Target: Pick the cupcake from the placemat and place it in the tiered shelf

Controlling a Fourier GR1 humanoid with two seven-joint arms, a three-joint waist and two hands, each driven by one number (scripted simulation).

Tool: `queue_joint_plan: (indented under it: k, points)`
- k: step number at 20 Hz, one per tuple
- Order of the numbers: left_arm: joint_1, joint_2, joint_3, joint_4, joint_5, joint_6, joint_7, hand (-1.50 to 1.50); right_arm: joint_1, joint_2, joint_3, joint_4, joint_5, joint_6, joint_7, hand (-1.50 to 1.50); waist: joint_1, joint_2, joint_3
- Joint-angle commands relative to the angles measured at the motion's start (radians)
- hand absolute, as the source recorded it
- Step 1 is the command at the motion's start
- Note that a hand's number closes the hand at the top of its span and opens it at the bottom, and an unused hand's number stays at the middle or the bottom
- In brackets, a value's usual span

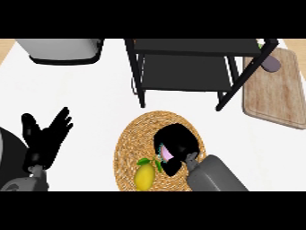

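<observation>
A round woven placemat (130,143) lies on the white counter in the lower middle of the head view. My right hand (176,143) is down on the mat with its fingers curled round the cupcake (165,154), of which only a sliver of pink shows at the hand's left side. A yellow lemon (145,176) with green leaves lies on the mat just left of my right wrist. The black tiered shelf (181,67) stands behind the mat, its shelves bare. My left hand (47,132) rests open at the lower left, fingers up.
A wooden cutting board (277,92) lies to the right of the shelf, with a dark object (272,63) on its far end. A grey and white appliance (62,49) stands at the back left. Bare white counter lies between my left hand and the mat.
</observation>
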Motion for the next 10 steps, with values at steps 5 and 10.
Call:
queue_joint_plan:
  k: [5,10]
  points:
    - [-0.010,-0.019,-0.004,-0.037,-0.006,0.009,0.036,0.00,-0.011,0.015,0.126,-0.094,-0.191,-0.157,0.283,1.50,0.011,0.000,0.000]
    - [-0.035,-0.002,-0.003,-0.008,0.000,-0.023,0.042,0.00,-0.142,0.015,0.247,-0.039,-0.286,-0.440,0.530,1.50,0.035,0.004,0.001]
